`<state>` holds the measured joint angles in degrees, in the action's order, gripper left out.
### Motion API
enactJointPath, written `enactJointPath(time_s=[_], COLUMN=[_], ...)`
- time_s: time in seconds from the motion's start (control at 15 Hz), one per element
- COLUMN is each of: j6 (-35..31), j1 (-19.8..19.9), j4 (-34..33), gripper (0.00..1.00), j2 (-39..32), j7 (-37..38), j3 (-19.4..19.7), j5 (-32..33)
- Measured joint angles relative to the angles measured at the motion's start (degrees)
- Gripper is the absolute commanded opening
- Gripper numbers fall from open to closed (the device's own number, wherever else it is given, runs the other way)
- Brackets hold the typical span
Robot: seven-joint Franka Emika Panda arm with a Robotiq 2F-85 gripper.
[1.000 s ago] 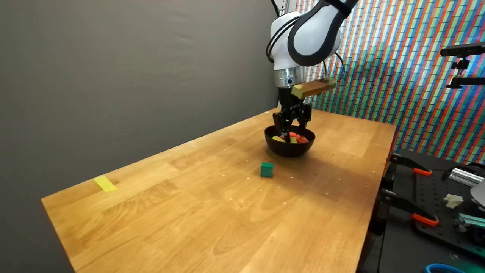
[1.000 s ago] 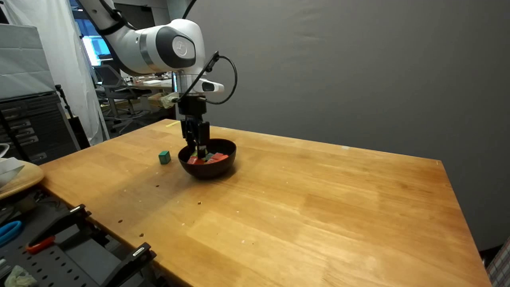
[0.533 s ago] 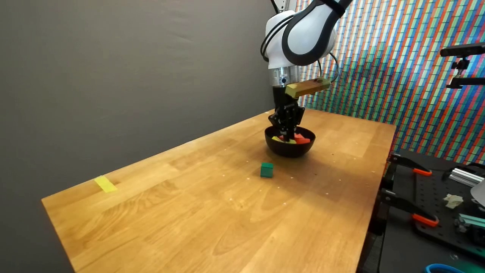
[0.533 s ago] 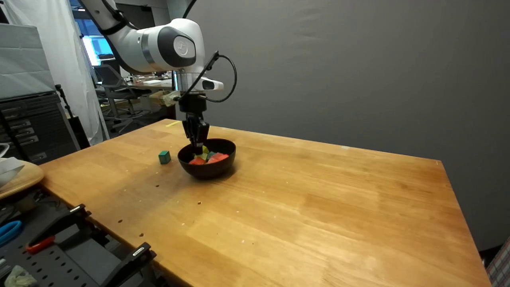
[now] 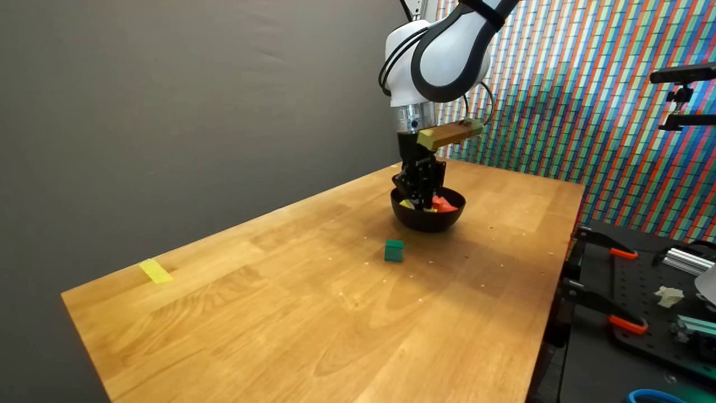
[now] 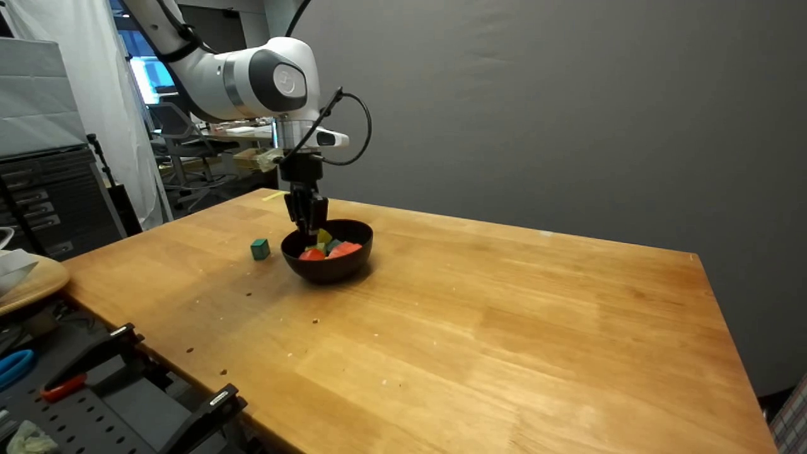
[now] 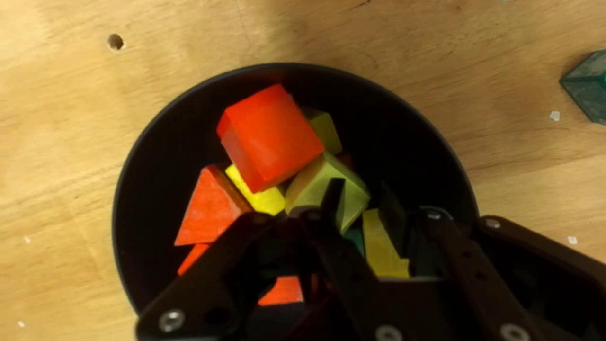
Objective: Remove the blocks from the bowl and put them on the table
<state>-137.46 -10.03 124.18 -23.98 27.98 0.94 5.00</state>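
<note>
Table [image 7: 52,151] fills the left of my wrist view; next comes the black bowl [image 7: 147,213], holding red blocks [image 7: 272,137], a bright yellow block [image 7: 265,201] and a yellow-green block [image 7: 315,182]. Over these stands my pincer [image 7: 361,192], its fingers [image 7: 333,196] a narrow gap apart, one in front of the yellow-green block; whether they touch it, I cannot tell. Far right, a green block [image 7: 587,87] sits on the table.

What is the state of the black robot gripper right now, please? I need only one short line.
Black robot gripper: open, but only narrowly, in the wrist view; nothing is visibly clamped in it.
</note>
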Motion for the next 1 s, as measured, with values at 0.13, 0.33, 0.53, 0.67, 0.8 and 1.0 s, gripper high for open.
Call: enactJointPath(time_s=[0.13,0.33,0.53,0.67,0.8,1.0], j6=[0.0,0.0,0.0,-0.1,-0.2,-0.1], j1=[0.0,0.0,0.0,-0.1,-0.4,-1.0], j4=[0.0,0.1,0.1,0.0,-0.6,-1.5], gripper=[0.76,0.98,0.99,0.84,0.57,0.33], j2=[0.0,-0.3,-0.9,-1.9,-2.9,-3.4], j7=[0.1,0.1,0.1,0.1,0.1,0.1], j3=[0.6,1.7,2.2,2.2,2.1,2.1], j5=[1.2,2.2,2.4,2.4,2.4,3.0])
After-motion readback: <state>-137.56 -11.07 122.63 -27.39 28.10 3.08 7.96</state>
